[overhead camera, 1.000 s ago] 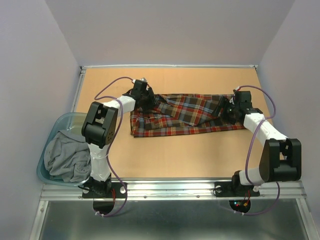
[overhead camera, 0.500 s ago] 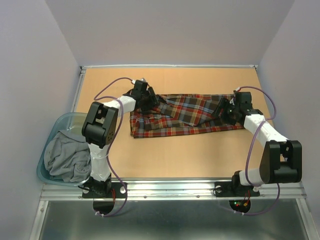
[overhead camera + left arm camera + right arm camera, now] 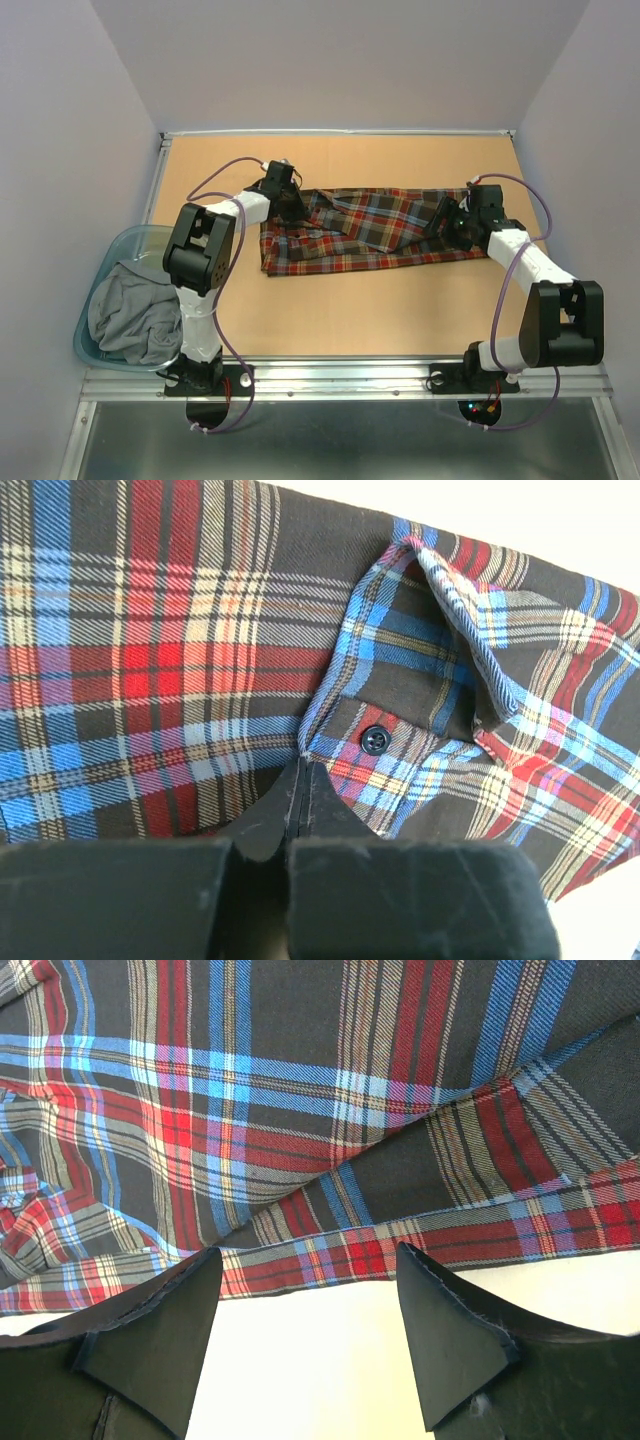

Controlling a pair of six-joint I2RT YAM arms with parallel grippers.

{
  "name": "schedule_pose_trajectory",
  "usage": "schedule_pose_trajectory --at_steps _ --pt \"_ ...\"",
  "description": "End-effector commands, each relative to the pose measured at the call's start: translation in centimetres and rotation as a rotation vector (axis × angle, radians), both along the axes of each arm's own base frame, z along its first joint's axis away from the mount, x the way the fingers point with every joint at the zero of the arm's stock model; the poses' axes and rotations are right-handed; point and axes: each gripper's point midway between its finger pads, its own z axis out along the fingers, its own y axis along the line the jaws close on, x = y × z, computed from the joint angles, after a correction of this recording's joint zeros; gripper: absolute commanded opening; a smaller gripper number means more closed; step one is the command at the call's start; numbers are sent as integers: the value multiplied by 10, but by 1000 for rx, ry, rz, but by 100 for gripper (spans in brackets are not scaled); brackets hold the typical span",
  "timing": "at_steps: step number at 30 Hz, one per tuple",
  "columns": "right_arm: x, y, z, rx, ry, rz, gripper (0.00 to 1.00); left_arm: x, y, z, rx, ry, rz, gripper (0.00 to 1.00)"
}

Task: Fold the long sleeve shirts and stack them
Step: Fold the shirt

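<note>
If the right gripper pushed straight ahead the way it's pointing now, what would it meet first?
Probably the near edge of the plaid shirt, lying just past the open fingers of the right gripper; only bare table shows between them, though depth is unclear.

A tan wooden worktop [image 3: 360, 310] fills the centre of the overhead frame, edged in pale trim and boxed in by plain lilac-white walls [image 3: 340, 60] at the back and both sides. At the left edge of the frame, a translucent blue-green plastic tub [image 3: 112, 250] sits beside the worktop. Along the bottom runs a silver metal rail [image 3: 340, 378], with a dull grey metal sheet [image 3: 350, 445] below it.
</note>
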Motion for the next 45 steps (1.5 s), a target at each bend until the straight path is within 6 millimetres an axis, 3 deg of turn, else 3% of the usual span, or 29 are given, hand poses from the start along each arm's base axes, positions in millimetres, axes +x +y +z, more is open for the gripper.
schedule_pose_trajectory --at_steps 1,4,9,15,18,22,24,26,30,31,37,41,44,45 --pt "1 -1 10 -4 -49 2 75 6 -5 55 -55 -85 -10 0" --pt "3 -1 14 -4 -62 -1 75 1 -1 71 -54 -83 12 0" --pt "5 0 20 -1 -76 0 75 -14 14 81 -10 -58 56 0" --pt "4 1 17 9 -65 -1 75 -34 24 70 10 -15 78 0" --pt "3 1 14 11 -57 -1 75 -42 32 53 36 9 94 1" --pt "4 3 15 20 -57 0 75 -55 43 25 88 58 112 14" --pt "7 4 19 30 -65 3 75 -56 47 23 100 53 125 22" --pt "9 8 23 51 -70 8 75 -54 47 28 96 36 129 39" --pt "16 21 39 118 -92 42 75 -40 41 63 75 -61 115 65" --pt "20 25 48 143 -111 61 75 -34 38 82 71 -110 101 67" --pt "39 39 68 219 -169 102 75 -16 6 149 24 -290 22 68" --pt "53 54 76 300 -193 131 75 -6 -27 164 -35 -361 -52 61" --pt "62 70 79 342 -209 157 75 4 -46 151 -31 -364 -92 53" --pt "67 75 83 357 -222 165 75 7 -50 136 -27 -337 -107 52"
